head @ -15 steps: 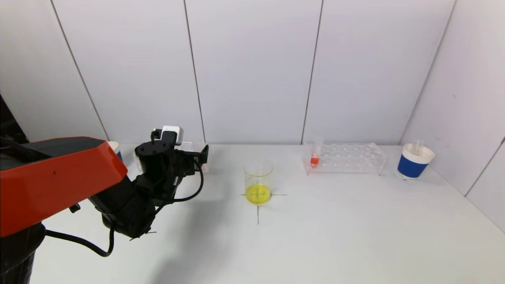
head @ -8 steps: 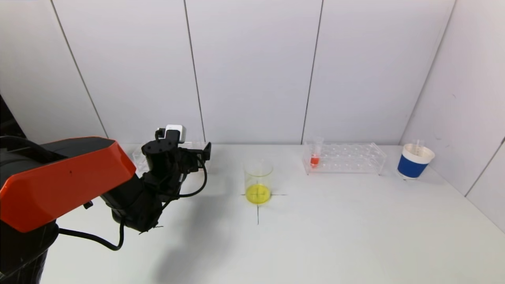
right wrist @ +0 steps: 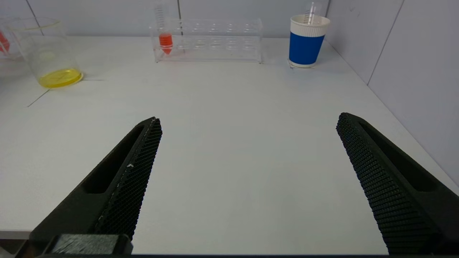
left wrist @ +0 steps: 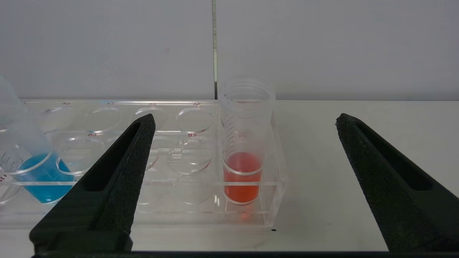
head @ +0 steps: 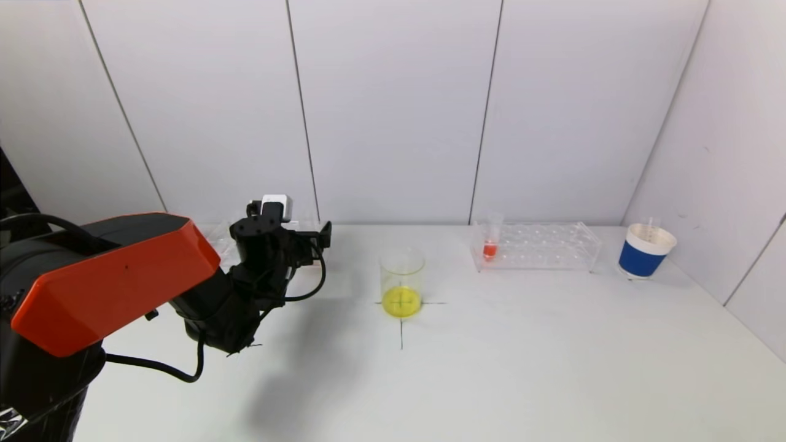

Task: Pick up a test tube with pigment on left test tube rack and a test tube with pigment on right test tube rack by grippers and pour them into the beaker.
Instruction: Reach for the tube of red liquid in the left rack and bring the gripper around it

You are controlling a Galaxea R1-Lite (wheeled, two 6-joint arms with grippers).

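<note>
While the left tool [left wrist: 244, 122] gapes before the red tube [left wrist: 244, 157] (rack-held), the right tool [right wrist: 247, 122] hangs released.

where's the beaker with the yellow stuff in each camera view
Head view: the beaker stands mid-table on a drawn cross, between the two racks.
Left wrist view: not in it; the left rack with its red tube shows, between the open left hand.
Right wrist view: far off at the picture's edge.
Shared landmark: the blue paper cup in head and right wrist views.
</note>
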